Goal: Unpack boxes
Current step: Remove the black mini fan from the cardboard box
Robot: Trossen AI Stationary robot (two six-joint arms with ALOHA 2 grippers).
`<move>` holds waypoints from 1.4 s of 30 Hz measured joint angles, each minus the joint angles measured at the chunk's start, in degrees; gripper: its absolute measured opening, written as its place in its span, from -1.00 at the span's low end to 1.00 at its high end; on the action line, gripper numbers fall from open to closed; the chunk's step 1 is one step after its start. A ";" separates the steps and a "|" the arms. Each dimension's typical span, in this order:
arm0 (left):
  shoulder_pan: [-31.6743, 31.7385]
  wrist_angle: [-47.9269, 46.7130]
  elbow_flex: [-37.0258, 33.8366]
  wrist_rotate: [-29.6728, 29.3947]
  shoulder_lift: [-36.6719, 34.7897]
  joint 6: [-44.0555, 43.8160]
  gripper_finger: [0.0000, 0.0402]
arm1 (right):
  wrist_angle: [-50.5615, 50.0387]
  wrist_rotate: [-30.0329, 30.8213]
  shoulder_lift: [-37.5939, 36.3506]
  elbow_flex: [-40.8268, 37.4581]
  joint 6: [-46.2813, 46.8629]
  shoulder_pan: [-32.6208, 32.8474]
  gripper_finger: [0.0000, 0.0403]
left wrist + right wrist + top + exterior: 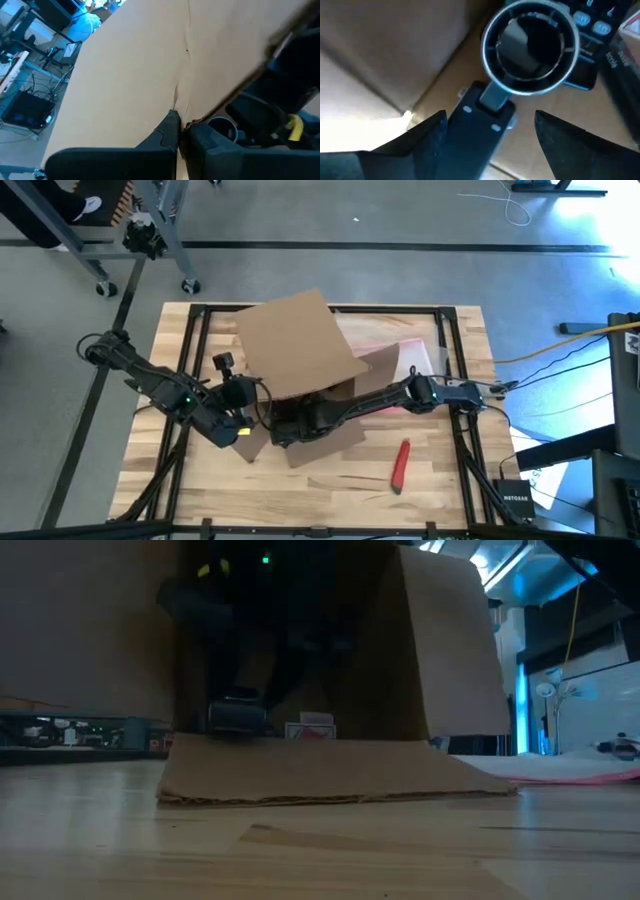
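Nearest the low camera: bare wooden table [320, 850], then the box's lower flap lying flat on it, front edge facing the camera. The cardboard box [300, 345] is lying on its side mid-table with the mouth facing the near edge and one big flap tilting up over the opening.

Left gripper [181, 131] is sitting at the left edge of the mouth, fingers closed on a cardboard edge of the box; the sheet is running up between the two fingertips in its wrist view. Judgement: it's pinning the box so it isn't sliding or closing while the other arm is working inside.

Right gripper [487, 122] is reaching in through the mouth from the right, fingers spread wide, nothing between the tips. Just ahead of it on the box floor is a dark item with a round metal-rimmed ring [530, 47] on a short neck; can't tell what it is. Beside that, dark packaged items [615, 35] with printing. Low view is also showing a small white-and-red carton [310, 729] deep inside.

Clearance: tight inside, with walls on both sides and the raised flap overhead, so the only exit looks like straight back out over the flat flap.

Outside the box, a red tool [400, 464] is lying near the front right, well apart. Farther back, a clear pouch with pink edging [400, 355] is sitting behind the box to its right.
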 joint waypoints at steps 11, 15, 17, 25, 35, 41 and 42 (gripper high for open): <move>-0.06 0.11 0.00 2.22 0.20 -0.48 -0.98 | 15.45 -1.11 -0.20 -11.54 4.15 -0.74 0.44; 0.04 0.09 -0.04 3.91 0.24 -0.48 -0.98 | 15.91 -0.50 -0.21 -12.74 4.13 -0.59 0.30; 0.02 0.09 -0.04 3.80 0.24 -0.50 -0.98 | 15.97 -0.26 -0.19 -12.72 3.78 -0.21 0.13; 0.27 -0.30 0.07 2.48 0.31 -1.74 -0.98 | 14.29 2.37 -1.86 -12.89 -0.74 1.49 -0.10; 0.46 -4.59 0.22 2.36 0.70 -3.77 -0.98 | 1.88 1.15 -6.21 -10.43 0.09 8.38 -0.10; 0.45 -9.75 0.21 3.10 0.72 -6.77 -0.98 | -7.56 -3.54 -7.84 -10.10 5.98 14.17 -0.10; 0.40 -10.69 0.20 3.26 0.74 -7.46 -0.98 | -9.93 -4.34 -7.84 -10.10 7.56 15.10 -0.10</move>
